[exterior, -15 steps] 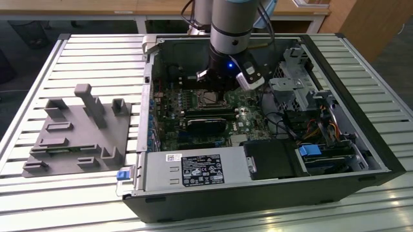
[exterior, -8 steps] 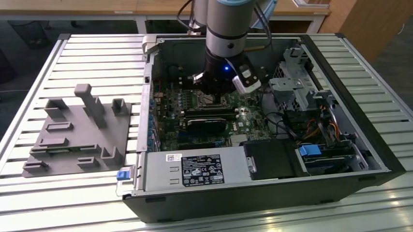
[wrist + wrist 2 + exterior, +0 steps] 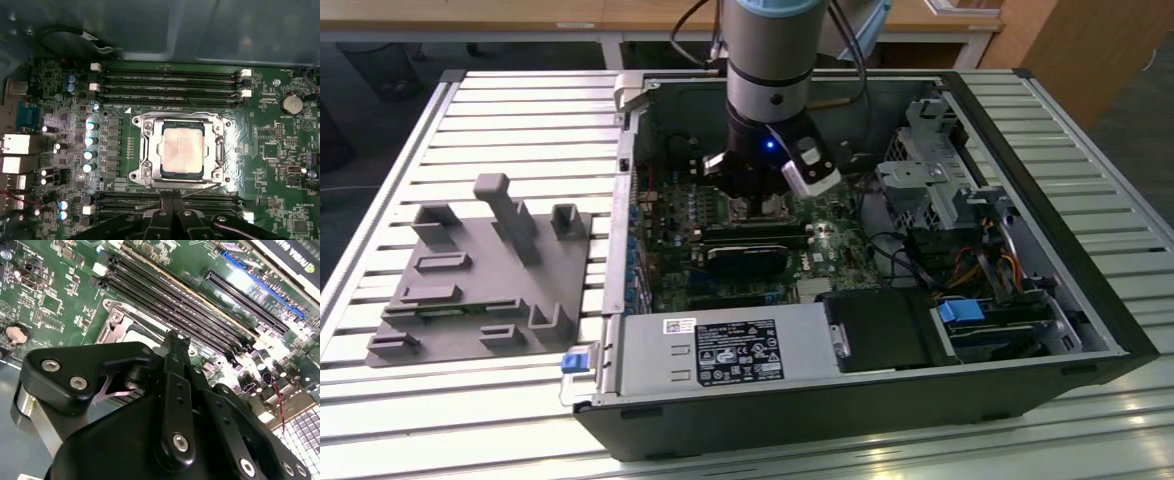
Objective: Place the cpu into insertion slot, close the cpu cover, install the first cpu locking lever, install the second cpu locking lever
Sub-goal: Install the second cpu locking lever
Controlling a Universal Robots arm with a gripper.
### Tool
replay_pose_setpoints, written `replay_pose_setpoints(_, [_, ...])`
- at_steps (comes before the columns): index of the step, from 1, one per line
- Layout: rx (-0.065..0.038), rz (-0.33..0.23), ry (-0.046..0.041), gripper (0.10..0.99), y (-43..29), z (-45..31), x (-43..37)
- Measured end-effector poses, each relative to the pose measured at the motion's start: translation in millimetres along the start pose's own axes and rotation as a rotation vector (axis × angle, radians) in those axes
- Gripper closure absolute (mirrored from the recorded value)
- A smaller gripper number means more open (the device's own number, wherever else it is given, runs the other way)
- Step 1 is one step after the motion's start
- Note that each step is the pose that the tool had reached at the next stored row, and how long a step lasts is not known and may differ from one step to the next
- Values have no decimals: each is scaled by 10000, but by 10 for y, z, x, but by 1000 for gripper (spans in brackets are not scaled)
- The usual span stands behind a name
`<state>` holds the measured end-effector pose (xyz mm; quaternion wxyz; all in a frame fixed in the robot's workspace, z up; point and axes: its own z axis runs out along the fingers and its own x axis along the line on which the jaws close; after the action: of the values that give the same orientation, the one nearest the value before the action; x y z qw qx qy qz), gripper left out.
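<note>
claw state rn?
Claw: shut, holding nothing, low beside the square silvery metal cpu cover, which is down over the silvery-grey square cpu.

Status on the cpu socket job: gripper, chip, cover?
Gripper down at socket edge, by the memory slots. Cpu seated in insertion slot. Cpu cover down over it. Nothing blocking.

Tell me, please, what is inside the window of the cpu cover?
In the first wrist view, the cpu cover lies closed, and the cpu's pale metal top shows through its window. The insertion slot beneath the chip is covered and cannot be seen.
</note>
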<state>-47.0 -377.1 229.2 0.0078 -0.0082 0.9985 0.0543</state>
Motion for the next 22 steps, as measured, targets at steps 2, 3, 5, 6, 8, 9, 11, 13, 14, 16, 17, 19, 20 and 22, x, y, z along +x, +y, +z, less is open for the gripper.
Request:
replay_pose_setpoints(2, [-48,44,-6,980,-10,12,1])
replay_pose_setpoints(3, [-60,89,-11,980,-17,20,2])
replay_pose_setpoints(5, [-66,145,-17,980,-28,43,13])
replay_pose_setpoints(6, [-68,151,-18,980,-32,55,27])
replay_pose_setpoints(8, [-82,150,-17,980,-35,79,65])
replay_pose_setpoints(9, [-91,151,-17,980,-36,93,86])
replay_pose_setpoints(11, [-106,151,-17,980,-39,119,121])
replay_pose_setpoints(13, [-130,151,-17,980,-42,145,140])
replay_pose_setpoints(14, [-149,152,-16,980,-45,155,145])
replay_pose_setpoints(16, [-178,152,-19,980,-49,184,146])
replay_pose_setpoints(17, [-183,153,-19,980,-51,202,147])
replay_pose_setpoints(19, [-224,153,-16,980,-63,219,153])
replay_pose_setpoints(20, [-301,153,-18,980,-79,222,157])
replay_pose_setpoints(22, [-424,156,-21,980,-117,223,164])
